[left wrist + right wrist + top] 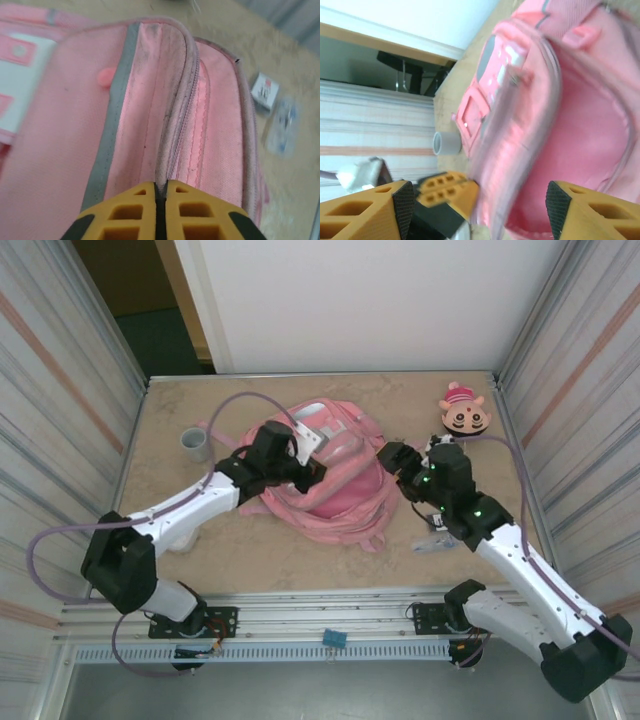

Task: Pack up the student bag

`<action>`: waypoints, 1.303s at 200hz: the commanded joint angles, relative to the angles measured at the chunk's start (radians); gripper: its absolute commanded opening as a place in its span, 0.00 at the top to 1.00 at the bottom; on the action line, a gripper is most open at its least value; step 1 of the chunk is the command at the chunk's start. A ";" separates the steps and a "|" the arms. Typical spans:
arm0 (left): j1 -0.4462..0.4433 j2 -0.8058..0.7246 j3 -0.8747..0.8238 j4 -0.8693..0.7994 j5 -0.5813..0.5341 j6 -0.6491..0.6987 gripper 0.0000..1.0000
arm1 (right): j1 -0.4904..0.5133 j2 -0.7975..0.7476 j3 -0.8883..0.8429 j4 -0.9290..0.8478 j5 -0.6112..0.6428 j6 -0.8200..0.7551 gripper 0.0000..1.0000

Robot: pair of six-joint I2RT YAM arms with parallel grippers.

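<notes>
Beige table (300, 560); pink student bag (345, 475), grey-striped.

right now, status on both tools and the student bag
Left tool shut on student bag's zipper edge. Right tool open at its mouth. Plush, cup, packets outside on table.

**Bystanders on the tan surface**

Taking the top view as a dial, a small grey cup (194, 444) stands upright at about 10 o'clock on the mottled tan surface (300, 560), near the left wall. A round pink-and-tan cartoon plush (465, 412) lies face up at 2 o'clock, in the far right corner. At 4 o'clock lies a clear bluish packet (435, 543). The left wrist view shows a small white box with a red mark (264, 90) just beside it. A small blue piece (335, 638) sits on the metal rail at 6 o'clock.
</notes>
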 commanded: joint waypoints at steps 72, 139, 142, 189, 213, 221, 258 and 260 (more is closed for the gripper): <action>-0.086 0.082 0.005 -0.101 -0.113 -0.068 0.36 | -0.045 0.025 0.048 -0.179 -0.140 -0.203 0.30; 0.150 -0.246 -0.025 -0.375 -0.148 -0.425 0.15 | 0.021 0.142 0.171 -0.220 -0.123 -0.313 0.31; 0.166 -0.260 -0.034 -0.387 -0.148 -0.434 0.16 | 0.025 0.150 0.175 -0.219 -0.125 -0.315 0.31; 0.298 -0.460 -0.187 -0.485 -0.160 -0.564 0.14 | 0.003 0.245 0.190 -0.314 -0.138 -0.312 0.29; 0.300 -0.505 -0.260 -0.459 -0.158 -0.629 0.14 | -0.073 0.260 0.177 -0.411 -0.146 -0.319 0.28; 0.300 -0.509 -0.277 -0.446 -0.153 -0.650 0.14 | -0.116 0.256 0.166 -0.458 -0.138 -0.313 0.27; 0.300 -0.473 -0.297 -0.400 -0.129 -0.705 0.14 | -0.343 0.196 0.068 -0.612 -0.113 -0.307 0.25; 0.300 -0.471 -0.296 -0.398 -0.129 -0.705 0.14 | -0.356 0.194 0.063 -0.621 -0.112 -0.304 0.25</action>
